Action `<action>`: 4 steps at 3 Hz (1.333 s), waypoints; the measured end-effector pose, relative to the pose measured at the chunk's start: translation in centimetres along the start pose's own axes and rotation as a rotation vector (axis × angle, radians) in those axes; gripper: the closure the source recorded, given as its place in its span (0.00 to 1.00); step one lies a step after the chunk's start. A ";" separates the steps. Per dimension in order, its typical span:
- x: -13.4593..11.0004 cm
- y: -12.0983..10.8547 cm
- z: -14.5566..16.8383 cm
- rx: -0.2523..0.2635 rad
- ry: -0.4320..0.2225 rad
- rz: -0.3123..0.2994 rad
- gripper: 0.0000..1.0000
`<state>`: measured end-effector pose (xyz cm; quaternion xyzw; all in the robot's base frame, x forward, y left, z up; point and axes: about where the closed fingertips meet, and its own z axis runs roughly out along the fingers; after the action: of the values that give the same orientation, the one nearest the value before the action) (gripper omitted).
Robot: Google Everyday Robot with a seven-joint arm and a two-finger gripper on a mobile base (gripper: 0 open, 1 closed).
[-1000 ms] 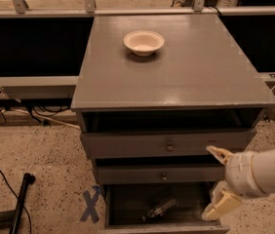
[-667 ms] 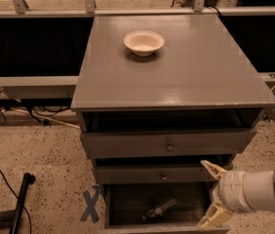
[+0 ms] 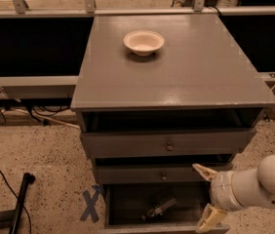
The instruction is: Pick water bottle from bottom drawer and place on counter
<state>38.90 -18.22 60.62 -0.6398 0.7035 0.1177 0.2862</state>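
The bottom drawer [image 3: 127, 208] is pulled open under two shallower knobbed drawers. The water bottle [image 3: 160, 207] lies on its side in the drawer's dark interior, near the middle. My gripper [image 3: 206, 195] is at the drawer's right front corner, to the right of the bottle and apart from it. Its two cream fingers [image 3: 204, 171] are spread open with nothing between them. The grey counter [image 3: 176, 77] spans the top of the cabinet.
A cream bowl [image 3: 144, 42] stands on the counter towards the back. A blue tape cross [image 3: 90, 204] marks the speckled floor left of the cabinet. A black pole [image 3: 19, 204] and cables lie at the lower left. Metal rails run behind the cabinet.
My gripper and arm have moved left and slightly down, closer to the open bottom drawer. The bottle and bowl have not moved.
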 end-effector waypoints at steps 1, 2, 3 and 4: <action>0.7 0.6 1.8 -0.081 0.047 -0.083 0.00; 3.5 1.7 5.4 -0.138 0.124 -0.304 0.00; 4.4 0.8 5.4 -0.112 0.162 -0.367 0.00; 4.2 0.7 6.5 -0.140 0.158 -0.398 0.00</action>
<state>39.76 -18.16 52.82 -0.7916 0.5737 0.0568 0.2027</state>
